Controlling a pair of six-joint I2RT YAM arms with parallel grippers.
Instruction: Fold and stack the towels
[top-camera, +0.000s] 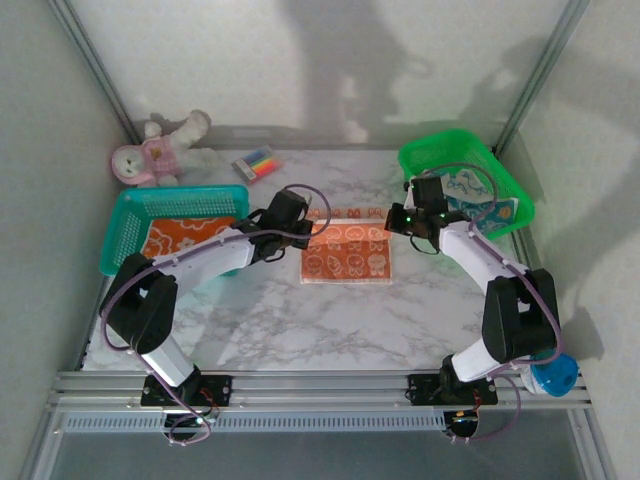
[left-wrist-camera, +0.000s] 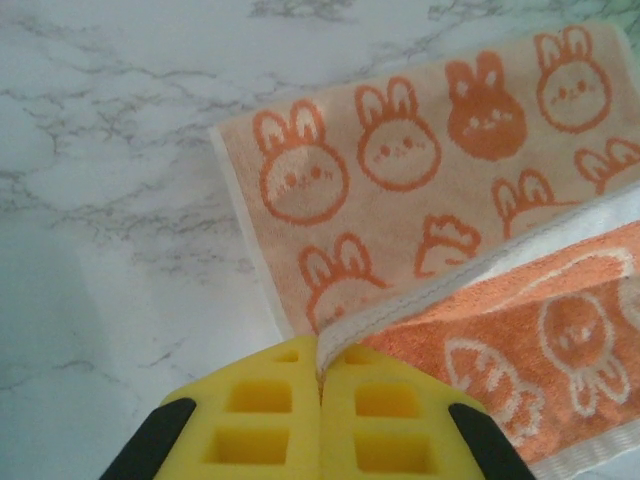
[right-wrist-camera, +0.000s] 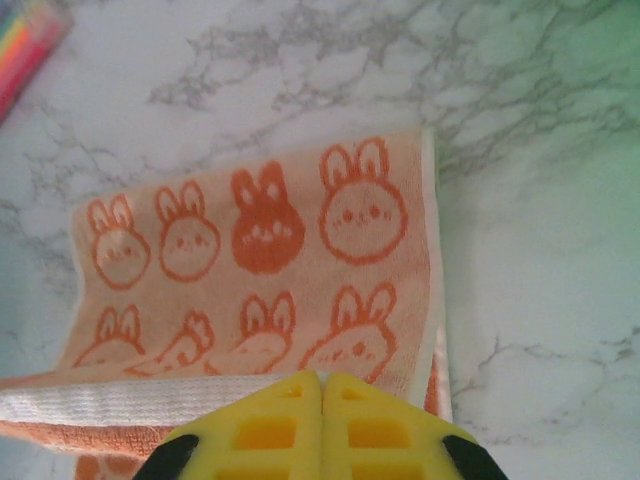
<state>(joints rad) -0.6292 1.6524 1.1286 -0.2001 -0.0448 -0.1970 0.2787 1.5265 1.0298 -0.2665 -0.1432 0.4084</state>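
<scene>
A pale peach towel (top-camera: 347, 252) printed with orange bunnies lies in the middle of the marble table, its near part turned over so the bright orange back faces up. My left gripper (left-wrist-camera: 320, 345) is shut on the white hem at the folded edge's left corner. At the right corner, my right gripper (right-wrist-camera: 322, 378) is pinched shut on the same hem. Seen from above, both grippers (top-camera: 312, 212) (top-camera: 392, 216) meet the turned-over hem. An orange towel (top-camera: 185, 236) lies in the teal basket (top-camera: 128, 222). A white-and-blue towel (top-camera: 482, 198) lies in the green basket (top-camera: 430, 156).
A pink-and-white plush toy (top-camera: 158, 150) and a pack of coloured markers (top-camera: 254, 162) sit at the back left. A blue round object (top-camera: 553, 376) sits off the front right corner. Bare marble (top-camera: 330, 320) lies in front of the towel.
</scene>
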